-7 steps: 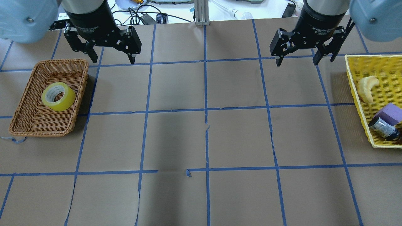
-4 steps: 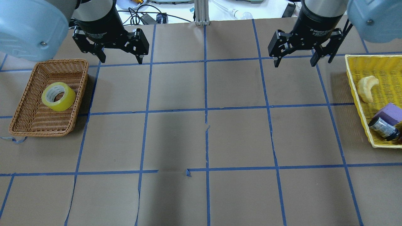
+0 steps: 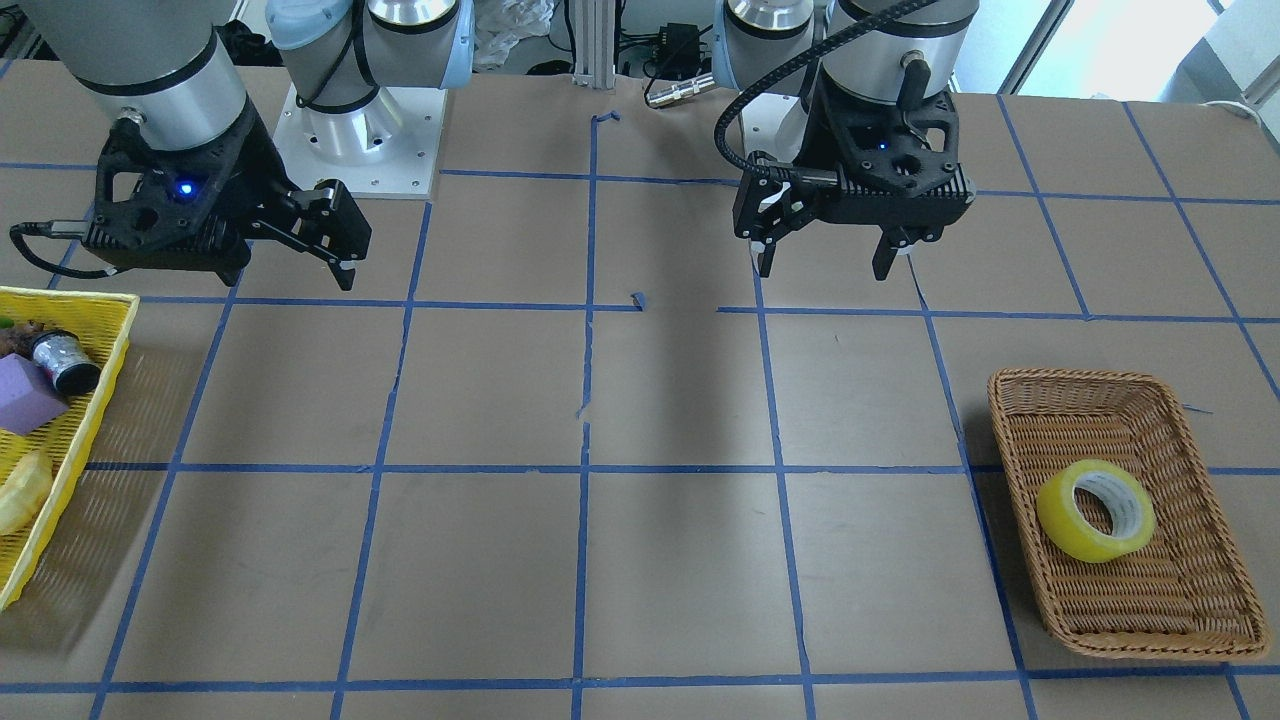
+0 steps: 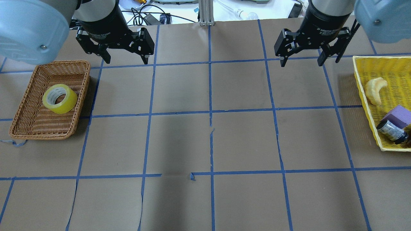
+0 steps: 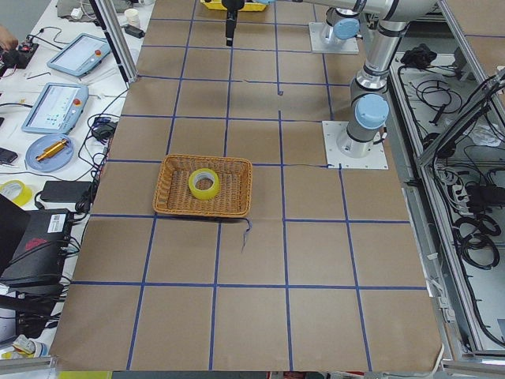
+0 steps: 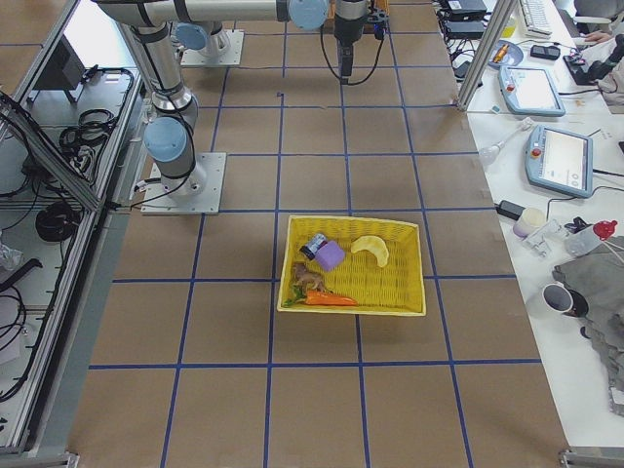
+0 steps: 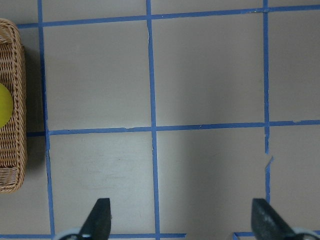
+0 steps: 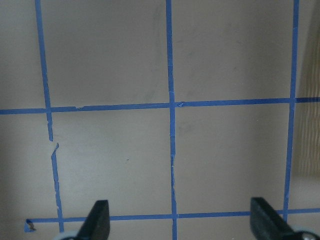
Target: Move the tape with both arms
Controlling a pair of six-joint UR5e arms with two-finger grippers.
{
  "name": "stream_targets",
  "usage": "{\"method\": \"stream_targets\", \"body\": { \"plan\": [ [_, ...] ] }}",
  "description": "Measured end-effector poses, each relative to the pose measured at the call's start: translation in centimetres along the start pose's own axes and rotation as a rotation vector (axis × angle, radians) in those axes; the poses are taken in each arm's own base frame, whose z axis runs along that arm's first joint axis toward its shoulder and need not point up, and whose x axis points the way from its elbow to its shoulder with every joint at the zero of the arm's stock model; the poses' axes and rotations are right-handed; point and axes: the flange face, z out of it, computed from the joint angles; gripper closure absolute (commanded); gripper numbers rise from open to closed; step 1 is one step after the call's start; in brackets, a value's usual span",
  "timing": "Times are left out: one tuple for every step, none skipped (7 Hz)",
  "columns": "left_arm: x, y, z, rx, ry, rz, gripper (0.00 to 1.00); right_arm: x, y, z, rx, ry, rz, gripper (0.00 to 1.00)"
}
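- The tape [image 4: 65, 104] [image 3: 1065, 520] [image 5: 203, 192] is being carried by the wicker basket [image 4: 48, 134] [image 3: 1090, 385] [image 5: 181, 207]. It is lying flat inside the basket, its white core facing up, and is being touched by neither gripper.
- The left gripper [image 4: 127, 61] [image 3: 823, 270] [image 7: 181, 217] is being held above the tabletop [image 4: 179, 141], just off one corner of the wicker basket, on the side facing the tabletop's middle. It is not being held over the basket itself.
- The left gripper's jaws are being held wide apart, with nothing between them. In the left wrist view only bare tabletop is being framed by the fingertips, with the wicker basket and a sliver of the tape [image 7: 4, 105] at the view's edge.
- The right gripper [image 4: 301, 63] [image 8: 180, 217] is being held well apart from the wicker basket, past the tabletop's middle. Its jaws are likewise being held spread, with nothing being gripped.
- A yellow basket [image 4: 369, 106] [image 3: 100, 380] [image 6: 409, 273] is being carried at the end of the tabletop opposite the wicker basket. A purple block [image 4: 399, 115], a silver-and-black cylinder [image 4: 391, 131] and a pale crescent-shaped piece [image 4: 375, 89] are being held in it.
- The tabletop between the wicker basket and the yellow basket is being divided into squares by blue tape lines [image 4: 210, 86].
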Motion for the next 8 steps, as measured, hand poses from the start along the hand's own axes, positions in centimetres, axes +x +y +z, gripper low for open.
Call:
{"method": "stream_targets", "body": {
  "plan": [
    [0.0,0.1,0.0,0.0,0.0,0.001,0.0,0.0,0.0,0.2,-0.003,0.002,0.001,0.0],
    [-0.1,0.1,-0.1,0.001,0.001,0.001,0.0,0.0,0.0,0.3,-0.005,0.002,0.002,0.0],
    [-0.2,0.1,-0.1,0.0,0.003,-0.001,0.0,0.0,0.0,0.3,-0.005,0.0,0.001,0.0],
    [-0.5,0.0,-0.1,-0.003,0.011,-0.005,0.0,0.0,0.0,0.3,-0.005,-0.001,0.0,0.0],
    [-0.8,-0.1,-0.2,-0.005,0.019,-0.007,0.0,0.0,0.1,0.3,-0.008,0.003,-0.001,0.0],
    [-1.3,-0.3,-0.3,-0.008,0.021,-0.003,0.0,0.1,0.2,0.3,-0.013,0.006,0.0,0.0],
    [-1.8,-0.3,-0.2,-0.011,0.021,-0.001,0.0,0.0,0.2,0.3,-0.012,0.004,0.001,0.0],
    [-2.1,-0.3,-0.2,-0.013,0.021,-0.001,0.0,0.0,0.3,0.0,-0.007,0.0,0.002,0.0]
  ]
}}
